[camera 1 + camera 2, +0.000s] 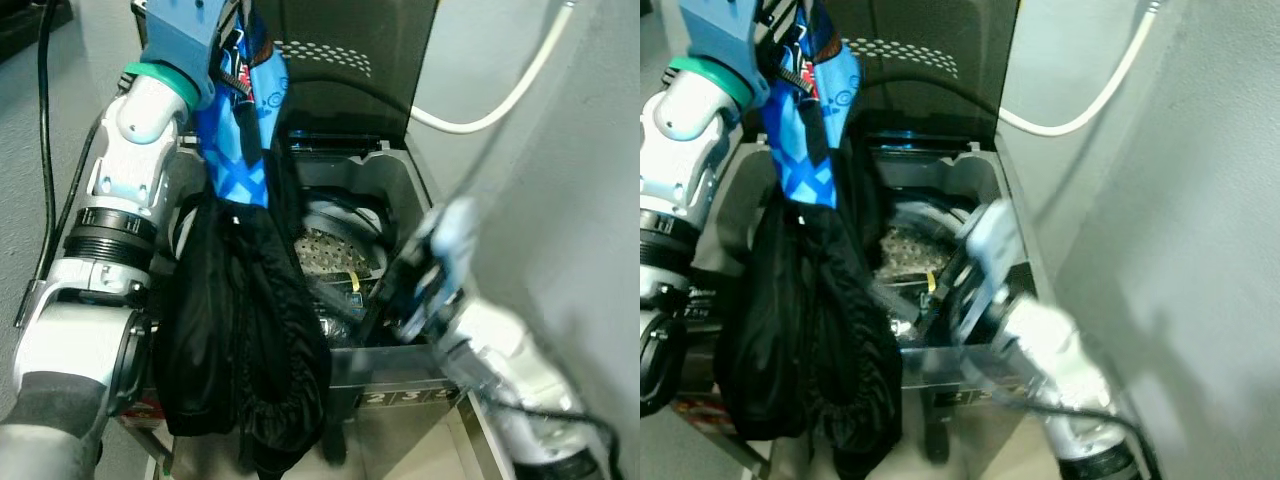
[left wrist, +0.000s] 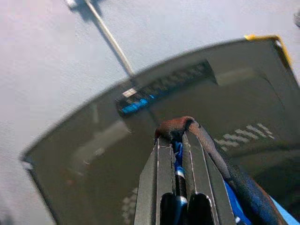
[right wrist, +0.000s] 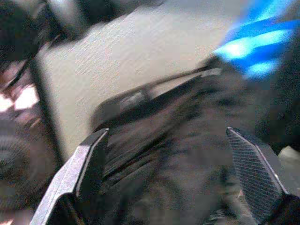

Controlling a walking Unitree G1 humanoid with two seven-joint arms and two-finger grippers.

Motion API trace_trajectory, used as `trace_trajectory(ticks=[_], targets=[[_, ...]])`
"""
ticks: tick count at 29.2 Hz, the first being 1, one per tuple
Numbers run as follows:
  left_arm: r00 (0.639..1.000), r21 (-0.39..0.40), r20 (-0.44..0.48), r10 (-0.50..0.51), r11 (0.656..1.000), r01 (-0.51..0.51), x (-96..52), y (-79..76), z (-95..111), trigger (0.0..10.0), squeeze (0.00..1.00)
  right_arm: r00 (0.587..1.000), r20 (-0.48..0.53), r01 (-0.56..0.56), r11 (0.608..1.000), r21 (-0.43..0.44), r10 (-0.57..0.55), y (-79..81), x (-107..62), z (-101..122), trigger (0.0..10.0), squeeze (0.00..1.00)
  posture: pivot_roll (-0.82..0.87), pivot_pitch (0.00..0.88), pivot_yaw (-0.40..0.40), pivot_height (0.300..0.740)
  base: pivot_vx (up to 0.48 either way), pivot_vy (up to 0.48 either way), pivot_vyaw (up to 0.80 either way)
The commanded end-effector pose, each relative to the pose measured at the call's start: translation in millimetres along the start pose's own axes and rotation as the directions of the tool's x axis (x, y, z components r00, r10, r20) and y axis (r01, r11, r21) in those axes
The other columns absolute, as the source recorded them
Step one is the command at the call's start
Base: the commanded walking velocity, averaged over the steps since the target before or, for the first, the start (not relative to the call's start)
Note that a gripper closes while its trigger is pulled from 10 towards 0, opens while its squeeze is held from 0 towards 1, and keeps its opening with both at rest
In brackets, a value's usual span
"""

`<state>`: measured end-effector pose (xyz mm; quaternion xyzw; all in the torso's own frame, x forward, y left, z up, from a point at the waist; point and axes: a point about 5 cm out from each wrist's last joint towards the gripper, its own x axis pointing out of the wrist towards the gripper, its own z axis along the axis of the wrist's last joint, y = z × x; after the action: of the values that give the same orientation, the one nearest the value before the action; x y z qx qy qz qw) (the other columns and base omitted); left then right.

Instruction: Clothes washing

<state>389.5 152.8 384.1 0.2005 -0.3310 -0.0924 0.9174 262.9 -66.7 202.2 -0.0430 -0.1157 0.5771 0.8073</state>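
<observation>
Garment (image 1: 240, 300) hanging from left gripper's (image 2: 177, 140) clamped fingers.

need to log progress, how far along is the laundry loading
Done: the washer lid is up and the drum is exposed. In hand: the left gripper pinches a blue and black garment above the opening; the right gripper is open beside it. Left: dropping it in.
</observation>
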Motion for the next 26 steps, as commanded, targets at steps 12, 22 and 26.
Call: trace_trajectory(ticks=[12,22,26], targets=[[0.999,-0.022,0.051,0.003,1.0,-0.002,11.2,2.8,5,10.0,0.0,0.957,-0.22,0.102,0.931,-0.35,-0.188,-16.4,37.7,-34,10.0,0.0,0.08,0.061,0.004,0.74,0.0,0.0,0.0],[0.999,-0.033,0.051,0.003,0.999,-0.001,10.3,2.0,2,10.0,0.0,0.949,-0.199,0.152,0.908,-0.39,-0.244,-33.4,28.2,-26,0.0,0.0,0.07,0.061,0.006,0.74,0.0,0.0,0.0],[0.999,-0.039,0.048,-0.003,0.999,0.005,10.3,-1.1,-1,10.0,0.0,0.96,-0.215,0.089,0.921,-0.38,-0.182,-27.4,25.9,-29,0.0,0.0,0.07,0.062,0.009,0.74,0.0,0.0,0.0]])
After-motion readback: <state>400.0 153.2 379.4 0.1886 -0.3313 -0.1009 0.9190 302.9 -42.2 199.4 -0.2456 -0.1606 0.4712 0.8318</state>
